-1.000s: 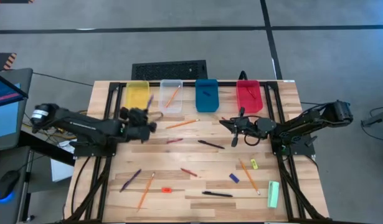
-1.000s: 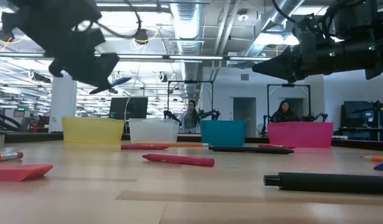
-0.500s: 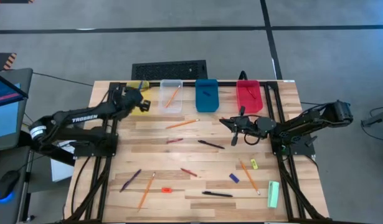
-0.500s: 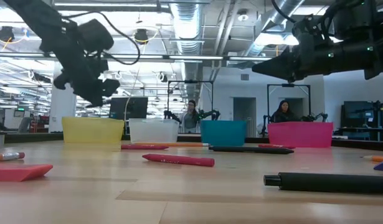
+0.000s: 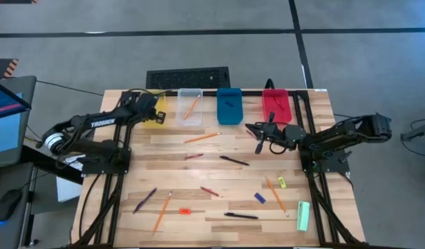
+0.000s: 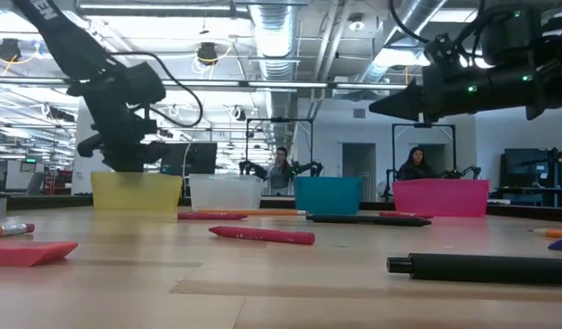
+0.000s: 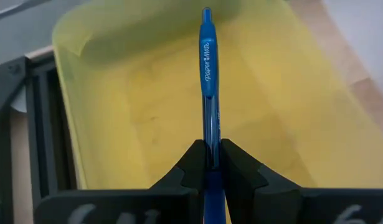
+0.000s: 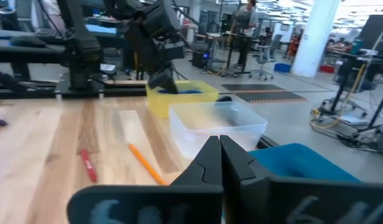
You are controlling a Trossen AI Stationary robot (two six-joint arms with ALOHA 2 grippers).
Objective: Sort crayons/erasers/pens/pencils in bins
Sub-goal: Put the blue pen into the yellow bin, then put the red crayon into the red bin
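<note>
A blue pen (image 7: 206, 74) is clamped btw. the fingers of the left gripper (image 7: 207, 163), which hangs over the yellow bin (image 7: 116, 93); the pen points along the inside of the bin, and the bin floor under it looks bare. In the high view this gripper (image 5: 148, 111) covers part of the yellow bin (image 5: 155, 122) at the far left of the bin row. Next to it stands the clear bin (image 5: 190, 107) w/ one orange pencil (image 5: 191, 108) lying slanted inside. Then the blue bin (image 5: 229, 106), w/ a blue eraser (image 5: 229, 103) in it, and the red bin (image 5: 276, 107), w/ a small dark item that I cannot identify. The right gripper (image 5: 260, 137) is above the table just in front of the red bin, fingers closed together, holding nothing. On the table (image 5: 219, 166) are loose items: an orange pencil (image 5: 202, 137) near the clear bin, a black pen (image 5: 234, 160) in the middle, a red crayon (image 5: 209, 190), a black pen (image 5: 241, 216) at the near edge, a blue eraser (image 5: 260, 198), a yellow eraser (image 5: 282, 182) and a pale green bar (image 5: 303, 216) at the near right.
</note>
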